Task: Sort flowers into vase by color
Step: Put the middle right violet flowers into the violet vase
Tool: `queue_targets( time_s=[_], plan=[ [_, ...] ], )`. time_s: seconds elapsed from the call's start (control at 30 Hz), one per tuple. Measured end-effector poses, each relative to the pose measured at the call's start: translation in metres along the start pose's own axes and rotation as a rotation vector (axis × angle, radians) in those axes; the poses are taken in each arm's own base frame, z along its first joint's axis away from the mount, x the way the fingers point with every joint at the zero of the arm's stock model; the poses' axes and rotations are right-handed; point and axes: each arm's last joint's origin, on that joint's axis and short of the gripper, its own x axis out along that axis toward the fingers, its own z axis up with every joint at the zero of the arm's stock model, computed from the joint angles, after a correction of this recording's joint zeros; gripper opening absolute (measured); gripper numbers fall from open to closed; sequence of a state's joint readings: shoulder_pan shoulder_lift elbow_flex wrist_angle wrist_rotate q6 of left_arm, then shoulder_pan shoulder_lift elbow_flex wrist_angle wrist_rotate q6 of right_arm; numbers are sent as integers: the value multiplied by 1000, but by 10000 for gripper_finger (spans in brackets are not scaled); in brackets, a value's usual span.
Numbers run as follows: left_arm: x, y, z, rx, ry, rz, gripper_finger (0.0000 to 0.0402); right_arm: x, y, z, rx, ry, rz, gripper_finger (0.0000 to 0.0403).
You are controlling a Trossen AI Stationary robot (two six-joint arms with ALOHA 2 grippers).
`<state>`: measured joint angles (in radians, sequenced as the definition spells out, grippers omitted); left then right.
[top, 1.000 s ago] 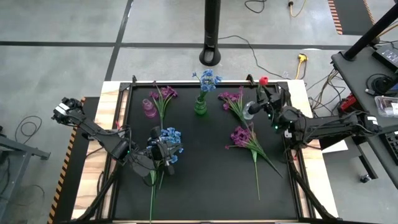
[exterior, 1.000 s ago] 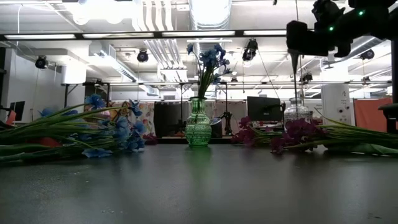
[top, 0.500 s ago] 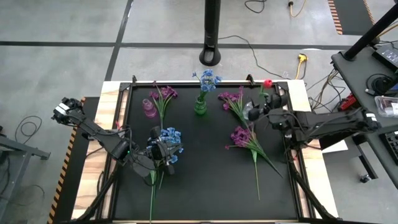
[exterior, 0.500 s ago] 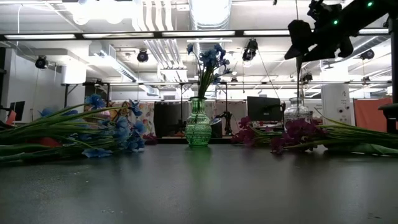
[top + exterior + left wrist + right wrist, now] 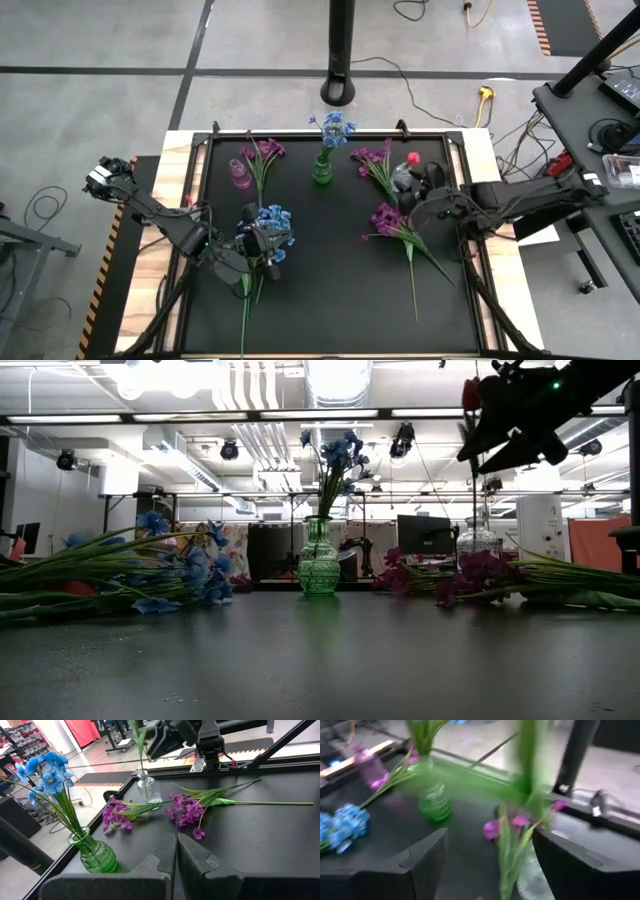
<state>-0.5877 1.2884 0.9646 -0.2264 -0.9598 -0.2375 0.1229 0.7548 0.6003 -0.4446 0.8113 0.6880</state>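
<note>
right gripper (image 5: 412, 184), fingers spread wide, above clear glass vase (image 5: 148, 787) bearing red-budded green stem (image 5: 412, 159); left gripper (image 5: 176, 851) closed, empty.

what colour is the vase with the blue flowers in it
Green glass vase, clearest in the left wrist view.

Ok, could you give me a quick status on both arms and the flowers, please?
Left gripper shut, low beside blue flowers. Right gripper open around red flower stem, above clear vase. Purple sprays lying close beside that vase.

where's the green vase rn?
Green vase stands upright at the table's far-centre edge in the high view, holding blue flowers, between the pink vase and purple sprays.
</note>
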Motion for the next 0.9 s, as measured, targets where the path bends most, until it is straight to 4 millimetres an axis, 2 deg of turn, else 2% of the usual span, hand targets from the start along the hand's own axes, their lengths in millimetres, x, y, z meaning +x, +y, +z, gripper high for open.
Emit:
queue_targets(
  time_s=[0.47,0.7,0.9],
  plan=[
    [0,0,0,-8,0,0,0,0,28,-33,-2,239,156,274],
    [0,0,0,-9,0,-1,0,6,34,-44,-13,347,175,274],
    [0,0,0,-9,0,-1,0,6,31,-51,-23,433,156,274]
  ],
)
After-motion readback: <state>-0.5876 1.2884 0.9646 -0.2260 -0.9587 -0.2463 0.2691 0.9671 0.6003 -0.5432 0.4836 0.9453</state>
